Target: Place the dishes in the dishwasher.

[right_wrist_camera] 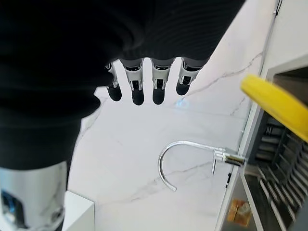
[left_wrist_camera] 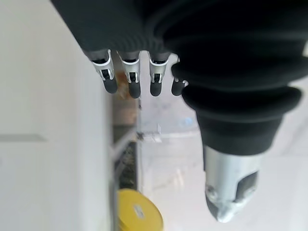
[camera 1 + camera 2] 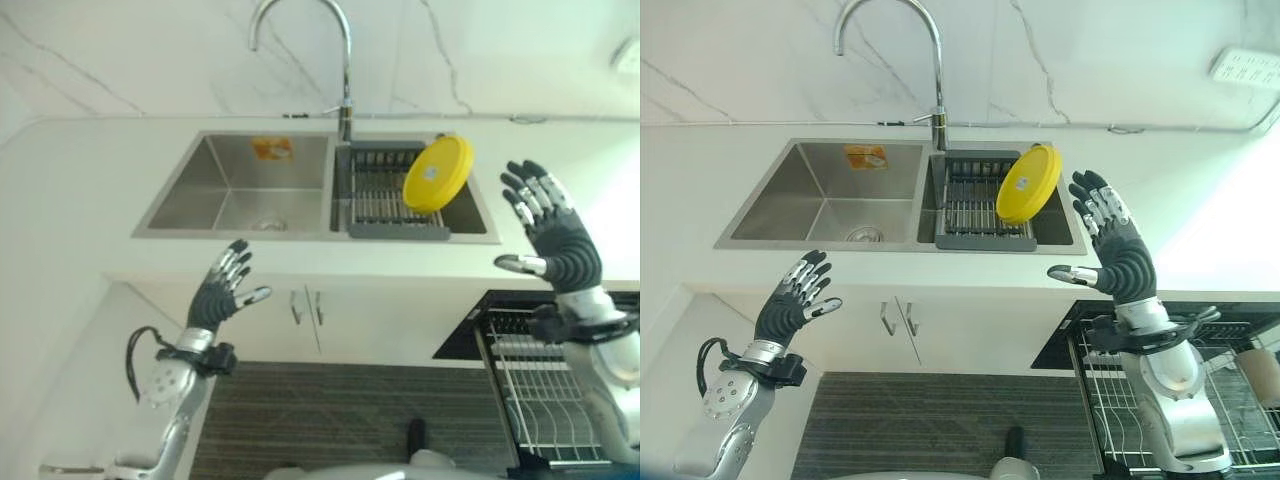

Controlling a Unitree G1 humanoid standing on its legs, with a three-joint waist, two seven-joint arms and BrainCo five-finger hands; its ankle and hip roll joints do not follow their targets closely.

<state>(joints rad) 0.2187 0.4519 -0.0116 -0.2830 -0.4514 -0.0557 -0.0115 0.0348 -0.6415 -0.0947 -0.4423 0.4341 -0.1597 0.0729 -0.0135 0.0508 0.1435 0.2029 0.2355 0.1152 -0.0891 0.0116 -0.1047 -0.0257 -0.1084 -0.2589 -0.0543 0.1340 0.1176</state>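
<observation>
Yellow plate: you see it leaning on edge in the dark drying rack, which sits in the right basin of the steel sink; its face is tilted toward the left basin (it touches neither hand).

Right hand: you have it raised above the counter just to the right of the plate, fingers straight and spread, thumb out to the side, holding nothing.

Left hand: you have it lower, in front of the counter edge below the left basin, fingers relaxed and apart, thumb out, also empty.

Dishwasher rack: you see the wire basket pulled out at the lower right, under the right arm, set in the dark opening below the counter. A pale rounded object (cannot tell what) shows at its far right edge.

Faucet: the curved chrome spout rises behind the divide between the two basins and arcs over the left one.

Left basin: it holds an orange label on the back wall and a drain in the floor.

Cabinet doors: two handles show side by side below the sink.
</observation>
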